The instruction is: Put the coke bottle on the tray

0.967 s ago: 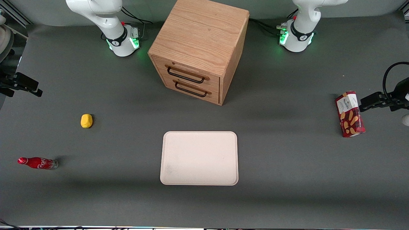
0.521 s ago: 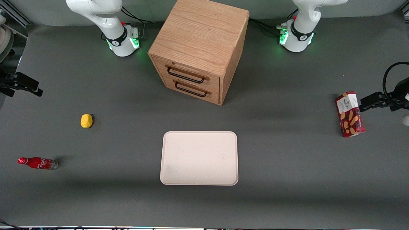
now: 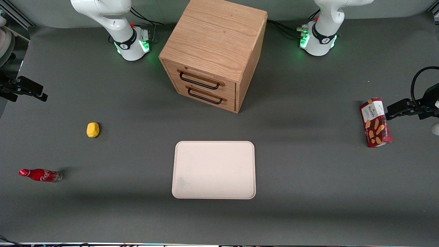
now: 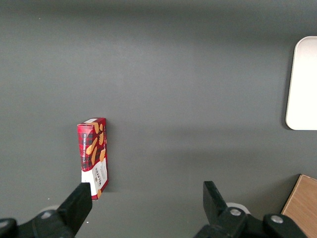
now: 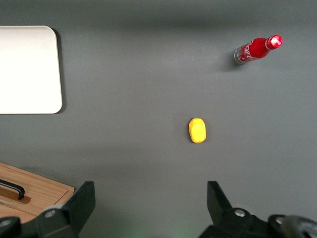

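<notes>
Tray (image 3: 214, 169) lies flat on the grey tabletop (image 3: 308, 192), nearest the front camera and roughly midway between the two ends, with nothing on it; two rounded corners of it also show in the right wrist view (image 5: 29, 69). Coke bottle (image 3: 40, 175) lies on its side on the tabletop toward the working arm's end, well apart from the tray and about as near the front camera as the tray's middle; in the right wrist view (image 5: 257, 48) its red cap and clear base are both seen from above. Yellow lemon-shaped object (image 3: 93, 130) sits farther from the front camera than the bottle, between the bottle and the working arm's base, clear of both. Red snack box (image 3: 375, 122) lies toward the parked arm's end. Gripper (image 5: 151, 201) hangs high above the tabletop at the working arm's end, farther from the front camera than the lemon-shaped object, with its fingers (image 5: 81, 201) spread wide and nothing between them. Wooden drawer cabinet (image 3: 214, 53) stands farthest back, both drawers closed, its front turned toward the tray.
</notes>
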Robot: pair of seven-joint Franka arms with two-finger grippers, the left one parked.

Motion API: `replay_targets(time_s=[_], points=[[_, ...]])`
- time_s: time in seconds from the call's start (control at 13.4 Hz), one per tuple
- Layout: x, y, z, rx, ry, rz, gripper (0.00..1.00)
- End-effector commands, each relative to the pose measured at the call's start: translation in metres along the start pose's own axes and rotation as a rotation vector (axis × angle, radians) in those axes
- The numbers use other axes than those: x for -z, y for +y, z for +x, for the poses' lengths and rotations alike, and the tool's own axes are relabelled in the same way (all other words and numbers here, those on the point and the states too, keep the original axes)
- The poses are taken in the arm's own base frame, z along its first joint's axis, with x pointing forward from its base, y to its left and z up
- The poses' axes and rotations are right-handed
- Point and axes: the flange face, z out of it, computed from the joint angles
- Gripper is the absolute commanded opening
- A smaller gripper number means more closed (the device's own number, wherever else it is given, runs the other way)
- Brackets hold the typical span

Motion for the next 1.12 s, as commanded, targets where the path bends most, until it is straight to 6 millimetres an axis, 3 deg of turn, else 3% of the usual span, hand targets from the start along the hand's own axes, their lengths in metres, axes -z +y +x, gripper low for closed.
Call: replay_targets(time_s=[0.0,0.52,1.04], points=[[0.003,0.0,-0.006,0.007,-0.001,0.008,1.0],[0.009,0.044,0.015,0.001,0.023,-0.005,1.0],[-0.003,0.136,0.065,0.095,0.001,0.011,1.0]])
